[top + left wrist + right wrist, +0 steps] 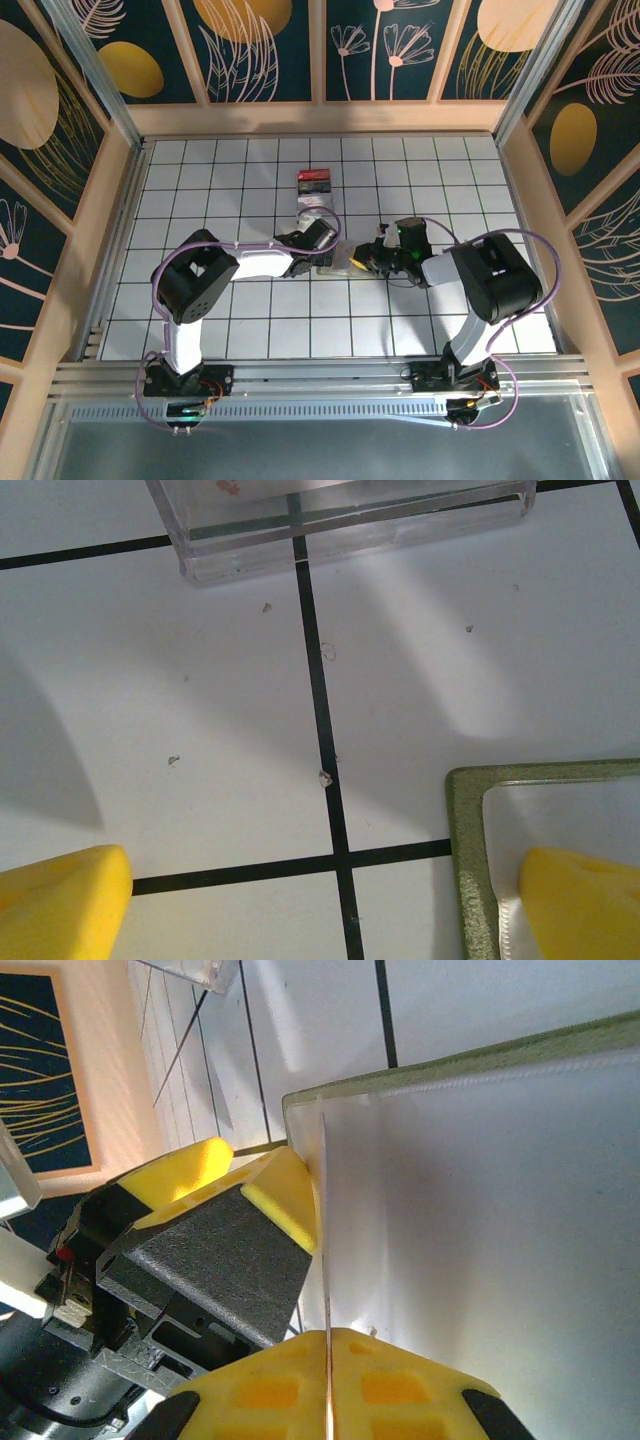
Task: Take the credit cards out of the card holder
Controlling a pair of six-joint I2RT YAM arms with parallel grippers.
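The olive-green card holder point(337, 263) lies open on the tiled floor between both grippers. In the left wrist view its green edge point(468, 820) frames a pale inside. My left gripper point(320, 910) is open and wide. Its right finger point(585, 900) rests on the holder's pale inside and its left finger point(60, 905) sits over bare tile. My right gripper point(328, 1380) is shut on a thin pale leaf of the card holder point(480, 1210), which stands up edge-on. The left arm's finger point(285, 1195) presses beside that leaf. The credit cards are hidden.
A clear plastic box point(350, 520) stands just beyond the left gripper. Farther back sits a small white box point(314, 181) with red and black contents. Wooden walls point(120, 200) ring the white tiled floor.
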